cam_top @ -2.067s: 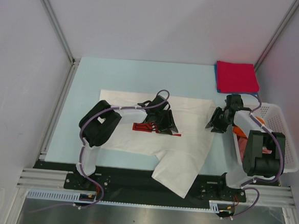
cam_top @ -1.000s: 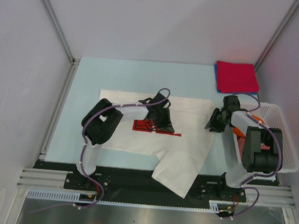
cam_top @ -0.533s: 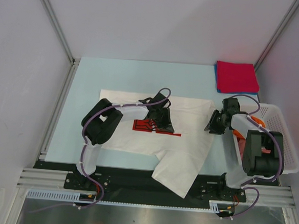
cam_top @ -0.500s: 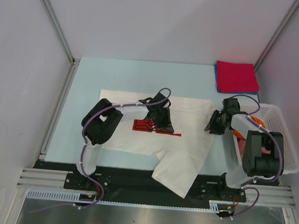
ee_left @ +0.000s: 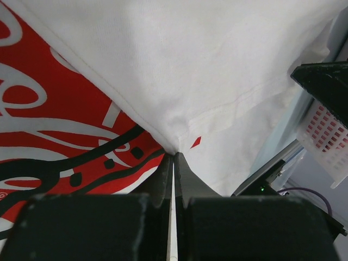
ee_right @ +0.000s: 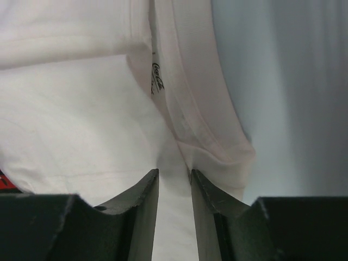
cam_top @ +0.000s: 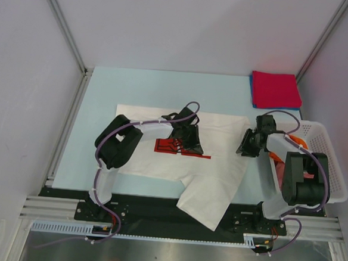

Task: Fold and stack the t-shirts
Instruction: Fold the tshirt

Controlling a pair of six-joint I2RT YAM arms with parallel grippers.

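A white t-shirt [cam_top: 212, 187] with a red logo [cam_top: 167, 147] lies spread on the pale blue table. My left gripper [cam_top: 188, 144] sits at its middle, beside the logo, shut on a pinched ridge of white cloth [ee_left: 179, 98]; the logo [ee_left: 54, 136] fills the left of that view. My right gripper [cam_top: 245, 145] is at the shirt's right edge. Its jaws [ee_right: 174, 173] stand narrowly apart with white cloth [ee_right: 81, 136] bunched between them and the thick hem [ee_right: 217, 147] just right of the tips. A folded red t-shirt [cam_top: 276, 89] rests on a blue one [cam_top: 252, 94] at the far right.
A white lattice basket [cam_top: 326, 147] stands along the right edge, with orange cloth [cam_top: 300, 140] and pinkish cloth [cam_top: 282, 168] showing behind my right arm. The shirt's lower part hangs over the table's near edge [cam_top: 157, 195]. The basket [ee_left: 326, 136] also shows in the left wrist view.
My right gripper has shifted a little left and nearer, onto the shirt's right edge. My left gripper closed about a second ago and has held still since.
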